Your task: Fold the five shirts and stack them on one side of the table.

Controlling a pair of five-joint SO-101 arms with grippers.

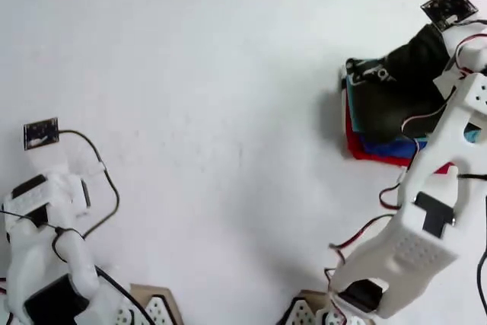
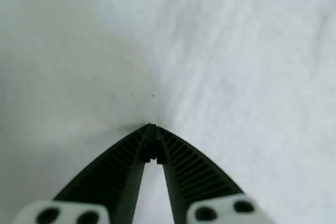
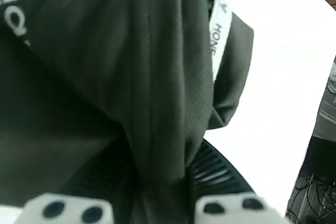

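Observation:
A stack of folded shirts lies at the table's right side, with red, blue and teal layers showing. A black shirt lies rumpled on top of it. My right gripper is shut on a fold of the black shirt, which drapes between the black fingers. In the high view the right arm stands over the stack. My left gripper is shut with nothing in it, just above the white tabletop. The left arm is at the table's front left.
The white table spreads wide between the two arms. Its far edge runs along the top of the high view. Red and black cables trail by the right arm's base.

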